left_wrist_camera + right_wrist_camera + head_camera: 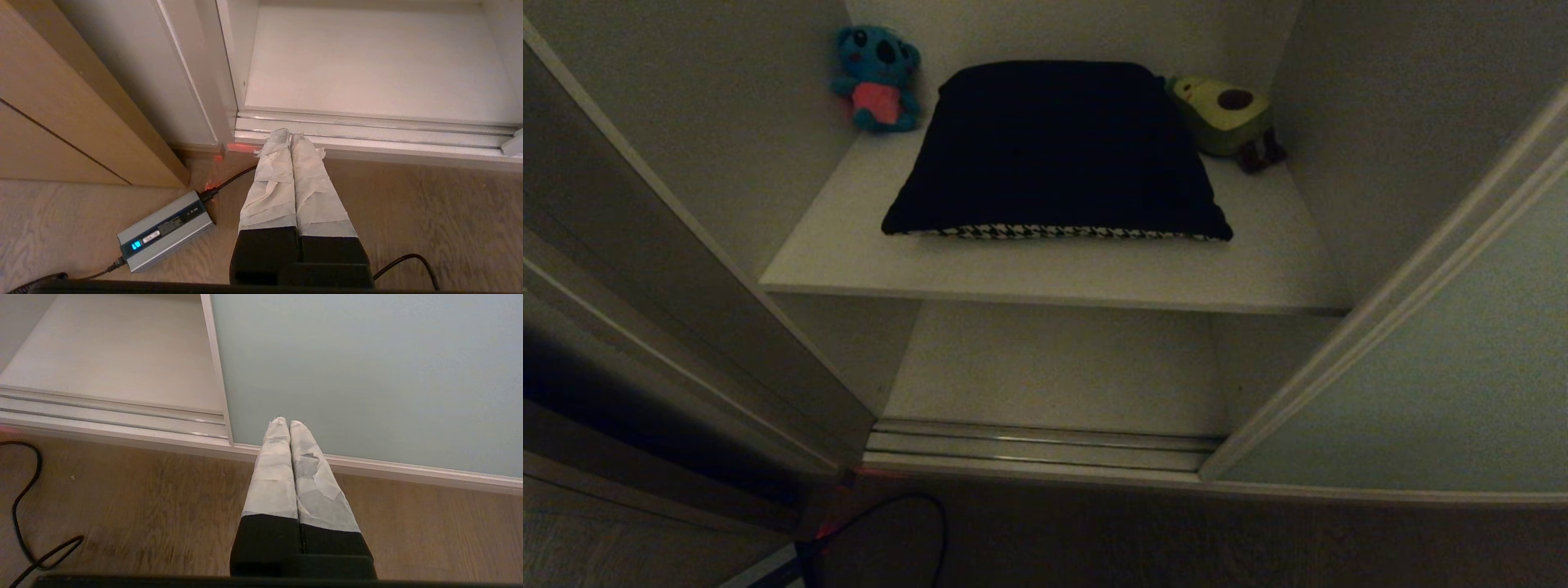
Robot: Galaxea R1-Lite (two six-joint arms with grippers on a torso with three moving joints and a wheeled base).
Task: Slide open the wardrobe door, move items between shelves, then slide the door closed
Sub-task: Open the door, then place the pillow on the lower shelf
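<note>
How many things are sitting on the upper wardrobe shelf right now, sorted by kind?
Cushions: 1, the dark cushion with a houndstooth edge, lying in the middle.
Plush toys: 2, a blue plush bear at the back left corner and an avocado plush at the back right.
Total: 3 on the upper shelf.

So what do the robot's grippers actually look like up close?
Both look alike. The left gripper has two long fingers that taper toward the tips, wrapped in wrinkled pale grey-white tape, rising out of a blocky matte black base. The right gripper is built the same way, and the tape on its fingers is patchy and torn in places. No markings or cables show on either.
</note>
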